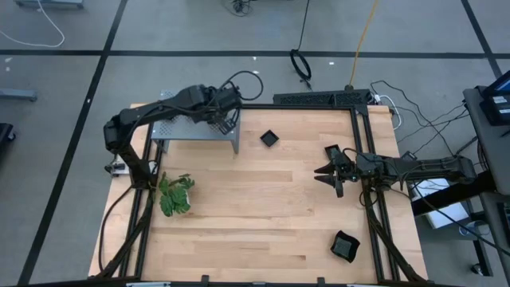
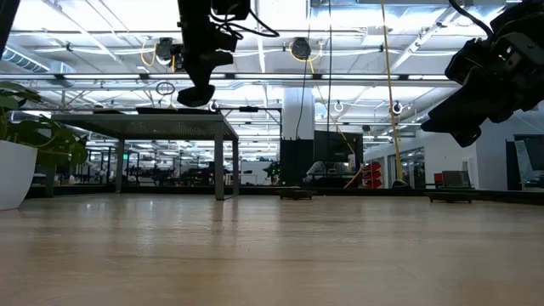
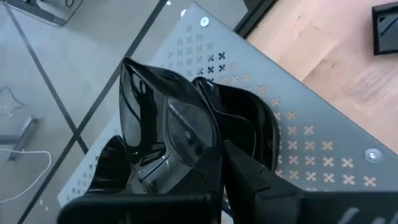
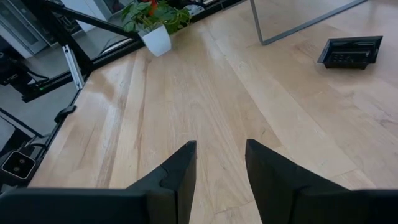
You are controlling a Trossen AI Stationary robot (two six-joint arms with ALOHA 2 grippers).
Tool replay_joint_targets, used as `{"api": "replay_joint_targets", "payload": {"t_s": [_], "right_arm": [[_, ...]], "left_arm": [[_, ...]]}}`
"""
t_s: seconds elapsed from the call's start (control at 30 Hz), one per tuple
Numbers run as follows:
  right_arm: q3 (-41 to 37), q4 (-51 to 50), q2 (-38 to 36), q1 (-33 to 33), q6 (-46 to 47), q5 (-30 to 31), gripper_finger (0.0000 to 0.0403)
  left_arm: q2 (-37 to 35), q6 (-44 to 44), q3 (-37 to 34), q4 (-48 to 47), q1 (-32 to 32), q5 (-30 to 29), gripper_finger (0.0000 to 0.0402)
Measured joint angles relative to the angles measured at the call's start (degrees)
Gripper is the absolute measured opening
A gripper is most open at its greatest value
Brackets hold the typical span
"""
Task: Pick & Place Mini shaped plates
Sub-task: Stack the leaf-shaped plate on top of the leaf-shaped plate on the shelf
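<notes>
Held plate: a glossy black plate [image 3: 180,130] sits clamped between the fingers of the left gripper [image 1: 225,119], over the grey shelf [image 1: 187,127] at the table's far left.
Left gripper: closed on that plate; in the low view it hangs above the shelf top, not touching it.
Plate on the table: a small square black plate [image 1: 269,138] lies flat on the wood just beside the shelf's right end, well apart from any table edge.
Near-right item: another black dish-like thing [image 1: 345,246] rests by the near right corner, close to the frame rail (its outline is hard to read).
Right gripper: [image 1: 329,170] hovers over the right side of the table, fingers apart and empty.
Plant: a green plant in a white pot [image 1: 175,194] stands near the left edge.
Open room: bare wood [image 1: 263,207] spans the table's middle, between plant, shelf and right gripper.
</notes>
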Motion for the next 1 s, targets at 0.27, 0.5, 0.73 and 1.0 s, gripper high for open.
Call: {"api": "replay_joint_targets", "payload": {"t_s": [0.27, 0.5, 0.73, 1.0], "right_arm": [[0.00, 0.00, 0.00, 0.00, 0.00, 0.02, 0.0126], [0.00, 0.00, 0.00, 0.00, 0.00, 0.00, 0.0126], [0.00, 0.00, 0.00, -0.02, 0.00, 0.00, 0.0126], [0.00, -0.01, 0.00, -0.01, 0.00, 0.02, 0.0126]], "left_arm": [[0.00, 0.83, 0.00, 0.49, 0.05, 1.03, 0.0005], [0.00, 0.97, 0.00, 0.51, 0.06, 2.88, 0.0019], [0.27, 0.97, 0.00, 0.51, 0.17, 2.89, 0.0007], [4.19, 2.85, 0.00, -0.35, 0.19, 3.21, 0.0009]]}}
